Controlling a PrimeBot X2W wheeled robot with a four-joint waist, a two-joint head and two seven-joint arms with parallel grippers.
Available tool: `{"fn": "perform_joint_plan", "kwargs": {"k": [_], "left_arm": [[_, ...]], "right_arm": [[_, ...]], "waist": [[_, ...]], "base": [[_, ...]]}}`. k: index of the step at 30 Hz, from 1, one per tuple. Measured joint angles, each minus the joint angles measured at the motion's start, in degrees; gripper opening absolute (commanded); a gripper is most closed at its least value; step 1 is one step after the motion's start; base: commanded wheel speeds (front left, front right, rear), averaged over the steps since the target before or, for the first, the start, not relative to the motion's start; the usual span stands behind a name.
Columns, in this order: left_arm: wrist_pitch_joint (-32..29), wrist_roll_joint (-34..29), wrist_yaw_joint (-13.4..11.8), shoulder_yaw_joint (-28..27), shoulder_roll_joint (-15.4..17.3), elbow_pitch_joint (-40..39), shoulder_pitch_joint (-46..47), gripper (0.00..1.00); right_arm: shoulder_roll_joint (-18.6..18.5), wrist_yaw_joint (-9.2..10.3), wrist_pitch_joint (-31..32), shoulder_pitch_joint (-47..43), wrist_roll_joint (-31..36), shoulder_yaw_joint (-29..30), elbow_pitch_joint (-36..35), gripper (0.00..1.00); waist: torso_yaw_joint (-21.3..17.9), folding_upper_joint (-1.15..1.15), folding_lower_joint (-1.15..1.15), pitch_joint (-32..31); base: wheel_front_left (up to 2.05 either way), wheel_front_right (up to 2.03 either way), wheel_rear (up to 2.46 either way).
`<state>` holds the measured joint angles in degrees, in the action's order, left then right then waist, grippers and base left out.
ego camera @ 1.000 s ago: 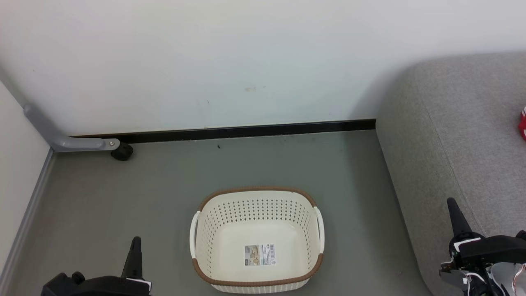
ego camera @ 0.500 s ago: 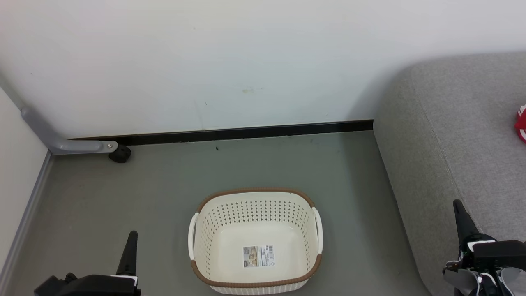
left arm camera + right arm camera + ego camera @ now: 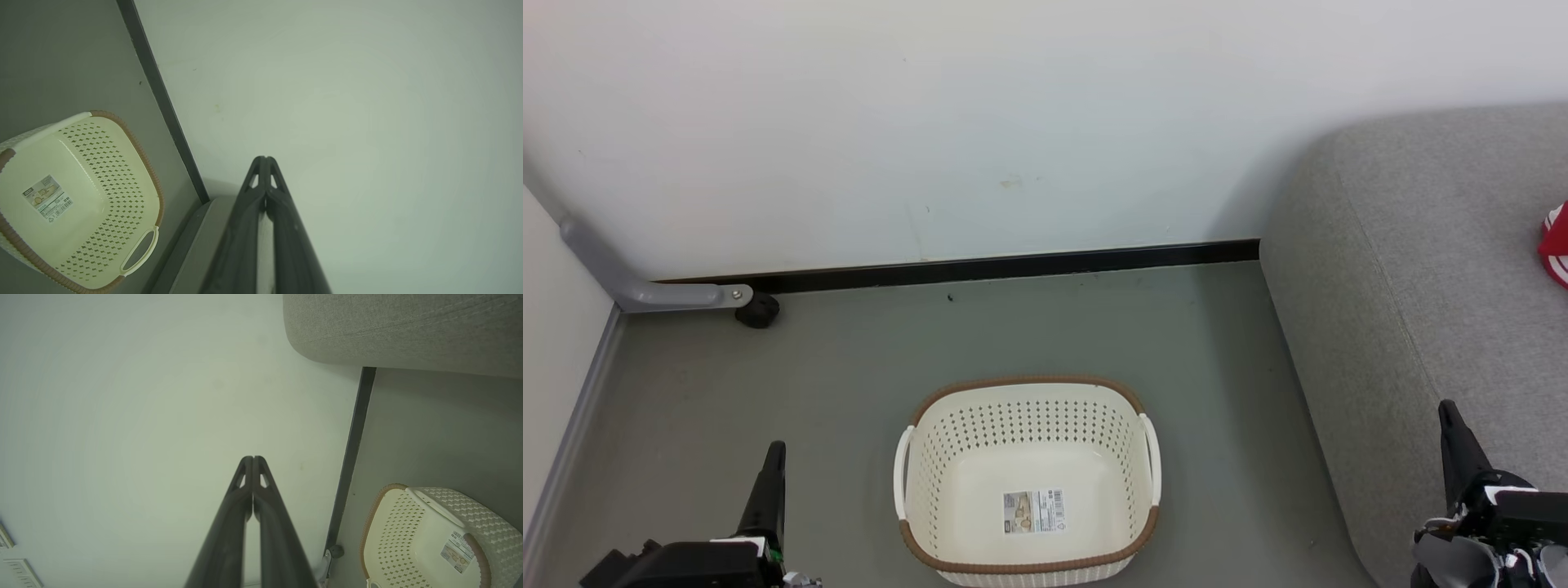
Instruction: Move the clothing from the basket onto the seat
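The cream basket (image 3: 968, 465) with a brown rim stands on the grey floor, holding nothing but a paper label (image 3: 1033, 511); it also shows as the basket (image 3: 102, 163) and the basket (image 3: 392, 539) in the wrist views. A bit of red and white clothing (image 3: 1556, 245) lies on the light-grey seat (image 3: 1437, 269) at the right edge. My left gripper (image 3: 772, 452) is shut at the lower left, beside the basket. My right gripper (image 3: 1447, 411) is shut at the lower right over the seat's front edge. Both wrist views show fingers (image 3: 265, 161) and fingers (image 3: 253, 459) pressed together with nothing between them.
A white wall with a black baseboard (image 3: 996, 265) runs behind the basket. A grey metal leg with a black caster (image 3: 758, 310) stands at the left corner. The seat (image 3: 408, 330) also shows in the right wrist view.
Both grippers have moved slightly farther apart in the head view. The head camera has shifted a little, so the basket and caster sit slightly lower and further left.
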<state>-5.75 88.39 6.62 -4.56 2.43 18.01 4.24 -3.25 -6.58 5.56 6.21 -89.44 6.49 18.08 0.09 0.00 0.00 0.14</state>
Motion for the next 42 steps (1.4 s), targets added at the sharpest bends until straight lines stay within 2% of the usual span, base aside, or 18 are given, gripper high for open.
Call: {"fn": "perform_joint_plan", "kwargs": {"k": [4, 42], "left_arm": [[-0.74, 2.32, 0.45, -0.36, -0.03, -0.34, 0.06, 0.00], [-0.74, 2.40, 0.46, -0.40, -0.08, -0.48, 0.07, 0.00]], "right_arm": [[0.52, -0.07, 0.49, -0.09, -1.94, 1.11, -0.47, 0.00], [0.60, -0.07, 0.49, -0.13, -2.01, 1.21, -0.62, 0.00]], "waist": [[-0.09, 0.00, 0.00, -0.05], [-0.09, 0.00, 0.00, -0.03]], "base": [[0.00, 0.00, 0.00], [0.00, 0.00, 0.00]]}}
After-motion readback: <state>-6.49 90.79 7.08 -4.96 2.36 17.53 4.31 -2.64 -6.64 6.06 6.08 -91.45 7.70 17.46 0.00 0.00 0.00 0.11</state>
